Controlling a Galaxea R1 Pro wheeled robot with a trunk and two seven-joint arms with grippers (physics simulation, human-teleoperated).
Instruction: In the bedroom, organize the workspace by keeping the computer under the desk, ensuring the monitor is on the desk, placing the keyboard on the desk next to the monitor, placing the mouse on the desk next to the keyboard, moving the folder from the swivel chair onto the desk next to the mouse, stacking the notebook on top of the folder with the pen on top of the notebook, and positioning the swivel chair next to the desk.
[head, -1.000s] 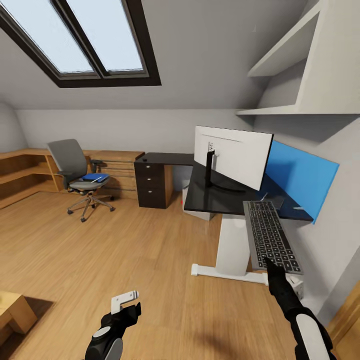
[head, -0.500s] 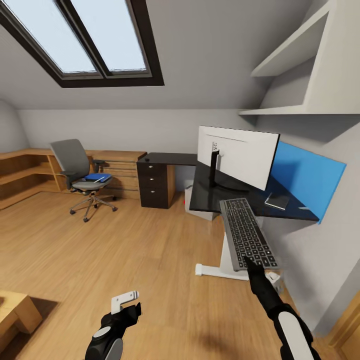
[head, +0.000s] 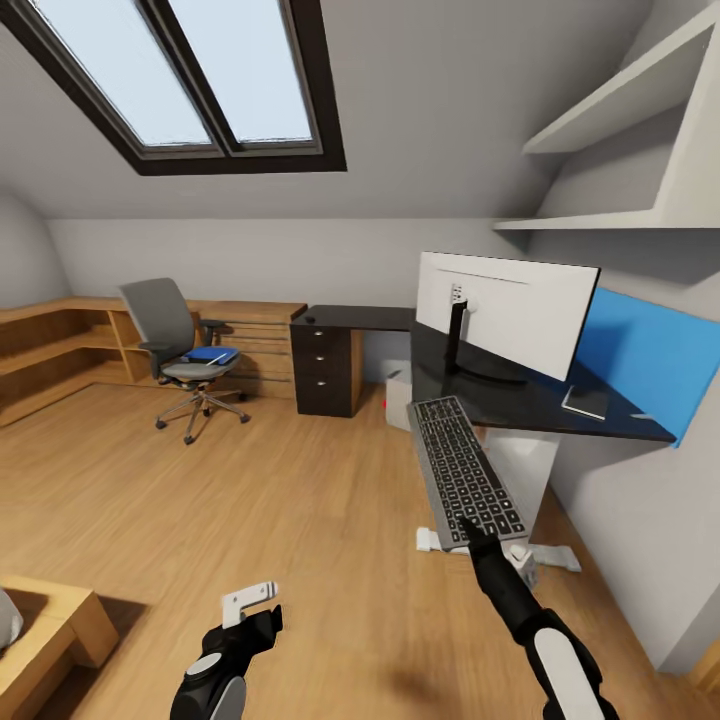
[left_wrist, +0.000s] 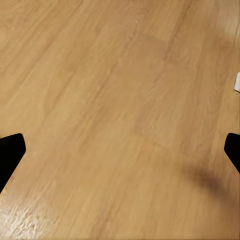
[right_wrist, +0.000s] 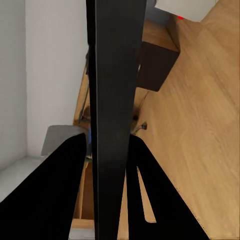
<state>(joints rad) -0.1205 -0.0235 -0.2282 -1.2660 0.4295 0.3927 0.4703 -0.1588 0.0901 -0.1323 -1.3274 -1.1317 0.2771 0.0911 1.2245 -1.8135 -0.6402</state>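
Up front, the right gripper (head: 470, 527) is clamped on the near end of the slim grey keyboard (head: 463, 470) with dark keys, holding it in the air just in front of the glossy black L-shaped desk (head: 520, 405). In the right wrist view the keyboard (right_wrist: 112, 100) runs edge-on between the 2 dark fingers (right_wrist: 55, 195). The wide white-backed monitor (head: 508, 310) stands on the desk before the bright blue panel. Across the room, the grey swivel chair (head: 180, 345) carries the flat blue folder (head: 212, 354). The left gripper (head: 250, 598) hangs low over the wooden floor (left_wrist: 120, 100), apparently spread apart and empty, its fingertips (left_wrist: 10, 150) at the left wrist view's edges.
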